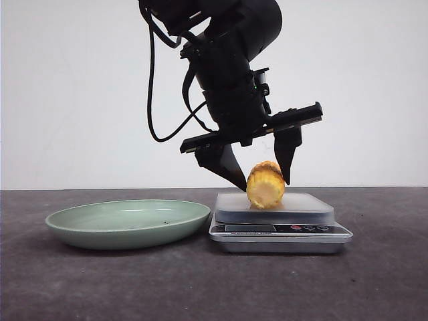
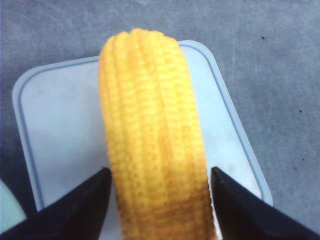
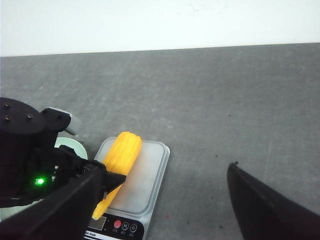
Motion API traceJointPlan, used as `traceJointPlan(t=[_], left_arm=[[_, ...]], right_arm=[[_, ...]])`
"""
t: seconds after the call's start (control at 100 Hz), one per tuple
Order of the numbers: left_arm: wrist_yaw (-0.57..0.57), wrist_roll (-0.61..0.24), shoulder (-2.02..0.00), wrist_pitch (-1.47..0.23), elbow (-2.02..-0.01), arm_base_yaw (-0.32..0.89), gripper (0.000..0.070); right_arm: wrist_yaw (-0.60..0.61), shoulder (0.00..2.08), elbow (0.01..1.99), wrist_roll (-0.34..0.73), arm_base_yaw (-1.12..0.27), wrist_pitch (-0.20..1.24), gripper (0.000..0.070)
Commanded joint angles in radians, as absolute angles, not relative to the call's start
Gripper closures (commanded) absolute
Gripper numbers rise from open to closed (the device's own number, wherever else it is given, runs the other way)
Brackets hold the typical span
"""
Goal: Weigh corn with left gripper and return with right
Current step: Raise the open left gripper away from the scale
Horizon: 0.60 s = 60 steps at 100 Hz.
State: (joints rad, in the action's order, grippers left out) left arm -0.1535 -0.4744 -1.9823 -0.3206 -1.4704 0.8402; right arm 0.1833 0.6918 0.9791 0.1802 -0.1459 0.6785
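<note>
**Yellow cob on the scale, left jaws straddling it**

Corn (image 1: 265,185) lies on its side on the scale platform (image 1: 304,204), roughly centred. The front view looks at one cut end. The pale green dish (image 1: 127,223) sits just left of the scale, with nothing in it.

Left gripper (image 1: 261,167) is over the corn with a finger on each side. Left wrist view shows both fingertips (image 2: 85,200) level with the cob's flanks and slim slivers of platform showing between each tip and the kernels. So the jaws look parted and not clamped, though the gaps are thin. I read this as the release step of the weighing.

Right gripper (image 3: 160,210) is off to the side, well clear of the scale, with its fingers spread wide and nothing between them.

How to do this step well, as I judge it:
- Open a bit wider before lifting, so neither tip drags the cob. It's round and will roll easily.
- Retract straight up. Any sideways motion risks nudging it towards the platform edge.
- Get the fingers and cable fully off the platform, or the reading is junk.
- Let the corn settle before trusting the display. It is too small to read from here.
- Keep the right arm parked until the left is clear, then come in across the cob's short axis.
</note>
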Motion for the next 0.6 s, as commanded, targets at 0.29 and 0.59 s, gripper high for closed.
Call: traceJointPlan(t=[0.29, 0.59], left_arm=[[-0.142, -0.419, -1.916, -0.323, -1.504, 0.852, 0.0292], [-0.27, -0.198, -1.617, -0.444, -1.504, 0.852, 0.0293]], right_arm=[[0.183, 0.697, 0.997, 0.171, -0.15, 0.685, 0.0191], [0.185, 0.697, 0.997, 0.169, -0.15, 0.69, 0.0191]])
